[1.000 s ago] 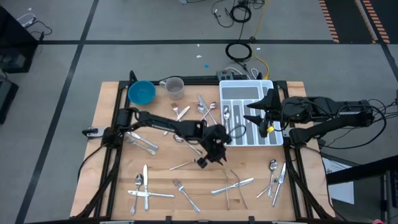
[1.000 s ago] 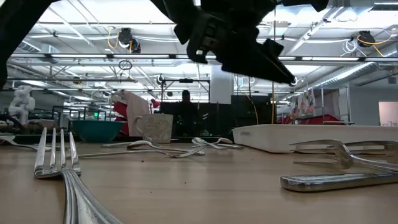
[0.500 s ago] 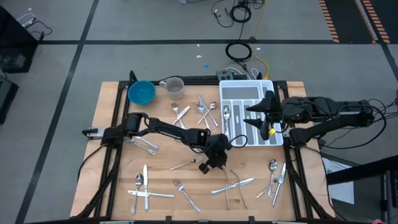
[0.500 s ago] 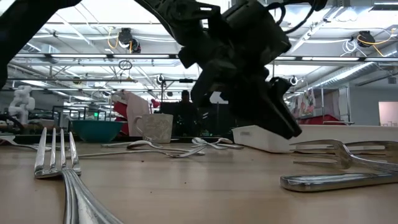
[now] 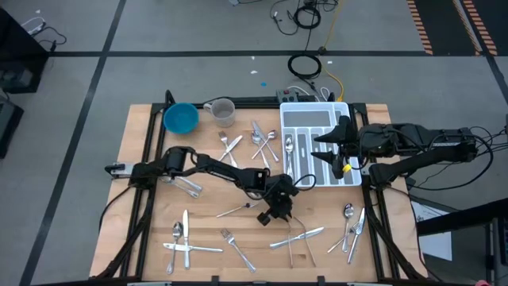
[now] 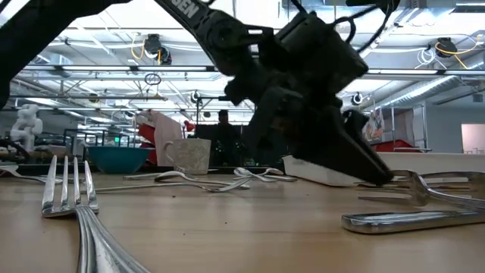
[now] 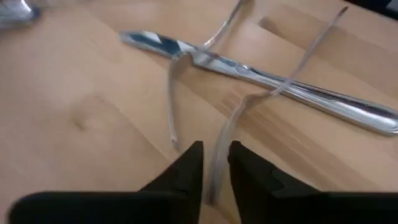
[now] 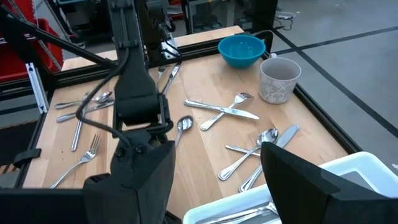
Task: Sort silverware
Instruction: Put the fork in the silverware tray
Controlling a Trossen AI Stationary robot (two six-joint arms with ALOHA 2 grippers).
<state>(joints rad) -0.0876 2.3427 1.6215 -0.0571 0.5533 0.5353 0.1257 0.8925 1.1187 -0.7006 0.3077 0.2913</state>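
Silverware [image 5: 298,236] near the bench's [image 5: 143,191] front edge: straddle one fork's tine end squarely, clear of the crossing knife [image 7: 261,74], before clamping. Left end effector [image 7: 214,163] narrowly apart over it; right end effector [image 8: 214,168] wide apart above the tray [image 5: 298,119].

Wooden table [image 5: 143,238]: light planks, black frame along edges.
Blue bowl [image 5: 181,118]: far left corner of table, upright.
Grey speckled cup [image 5: 223,111]: just right of bowl, upright, apart from it.
White compartmented tray [image 5: 313,114]: far right part of table, long slots.
Coiled black cable [image 5: 304,65]: on grey floor beyond table.
Yellow cable [image 5: 334,83]: floor, near tray's far edge.
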